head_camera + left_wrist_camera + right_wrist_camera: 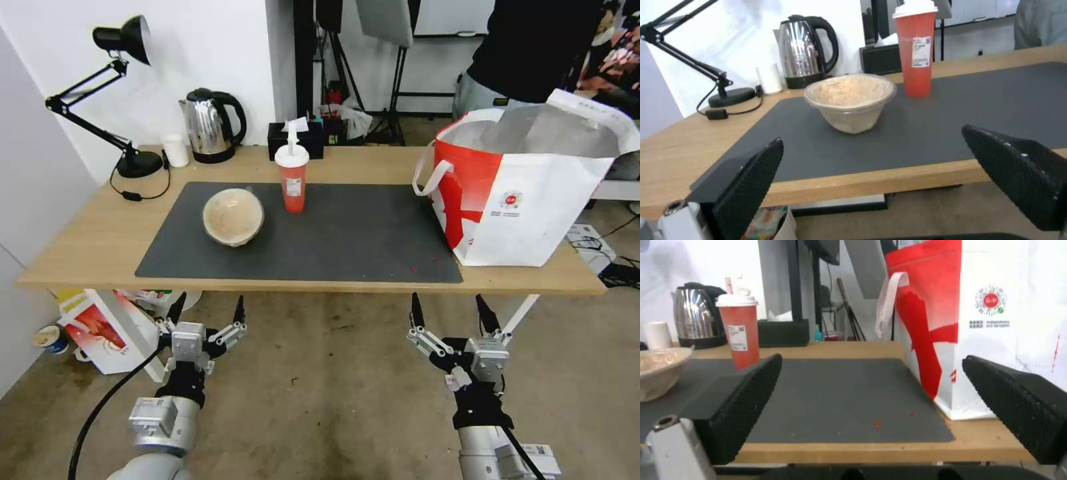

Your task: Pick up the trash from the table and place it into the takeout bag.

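On the table (87, 247), a tan round paper bowl (233, 217) (850, 101) (658, 370) rests on the dark grey mat (347, 240). Behind it and to its right stands a red cup (292, 179) (916, 50) (740, 333) with a white lid and straw. The takeout bag (527, 193) (996, 323), white and red with foil lining, stands open at the table's right end. My left gripper (208, 308) (871, 173) hangs open just off the table's front edge, above the table top's height, in front of the bowl. Also open, my right gripper (448, 310) (871, 400) sits just off the front edge, above the table top's height, left of the bag.
A black desk lamp (113, 100), small white cup (176, 151), steel kettle (210, 127) and black tissue box (293, 140) line the table's back. A smaller red-white bag (107, 330) sits on the floor under the table's left end. A person stands behind the takeout bag.
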### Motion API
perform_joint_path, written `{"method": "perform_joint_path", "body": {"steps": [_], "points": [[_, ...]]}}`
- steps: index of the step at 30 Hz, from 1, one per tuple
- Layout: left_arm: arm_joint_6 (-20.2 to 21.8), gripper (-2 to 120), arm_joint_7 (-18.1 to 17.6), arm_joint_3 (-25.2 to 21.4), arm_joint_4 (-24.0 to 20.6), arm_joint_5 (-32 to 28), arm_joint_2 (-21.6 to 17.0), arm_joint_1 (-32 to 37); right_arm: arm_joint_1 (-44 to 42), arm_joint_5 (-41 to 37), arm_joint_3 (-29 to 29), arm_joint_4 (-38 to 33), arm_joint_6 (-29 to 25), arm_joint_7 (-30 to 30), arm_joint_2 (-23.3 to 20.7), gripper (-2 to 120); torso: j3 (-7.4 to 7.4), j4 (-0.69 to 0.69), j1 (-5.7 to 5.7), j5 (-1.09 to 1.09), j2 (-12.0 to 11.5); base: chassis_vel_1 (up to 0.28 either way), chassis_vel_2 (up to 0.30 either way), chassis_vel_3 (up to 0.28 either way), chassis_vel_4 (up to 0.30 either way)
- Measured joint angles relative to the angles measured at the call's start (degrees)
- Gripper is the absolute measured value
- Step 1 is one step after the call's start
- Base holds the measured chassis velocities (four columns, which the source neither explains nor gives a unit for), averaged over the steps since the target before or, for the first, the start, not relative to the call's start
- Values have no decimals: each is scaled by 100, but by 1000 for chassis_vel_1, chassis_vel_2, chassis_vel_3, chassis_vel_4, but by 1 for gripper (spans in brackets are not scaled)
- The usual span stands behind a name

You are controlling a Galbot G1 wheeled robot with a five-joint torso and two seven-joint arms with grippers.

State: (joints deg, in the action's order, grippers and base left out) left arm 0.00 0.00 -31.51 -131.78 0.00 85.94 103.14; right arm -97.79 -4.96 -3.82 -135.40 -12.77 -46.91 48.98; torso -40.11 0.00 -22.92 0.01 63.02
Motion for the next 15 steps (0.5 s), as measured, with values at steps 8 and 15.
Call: {"method": "perform_joint_path", "body": {"steps": [8, 15], "points": [[0, 100, 0, 0, 0, 0, 0, 0, 7, 120, -56, 31, -51, 21, -2, 100, 0, 0, 0, -1, 0, 0, 0, 0, 0], [0, 100, 0, 0, 0, 0, 0, 0, 17, 118, -58, 48, -53, 30, -18, 100, 0, 0, 0, -1, 0, 0, 0, 0, 0]]}}
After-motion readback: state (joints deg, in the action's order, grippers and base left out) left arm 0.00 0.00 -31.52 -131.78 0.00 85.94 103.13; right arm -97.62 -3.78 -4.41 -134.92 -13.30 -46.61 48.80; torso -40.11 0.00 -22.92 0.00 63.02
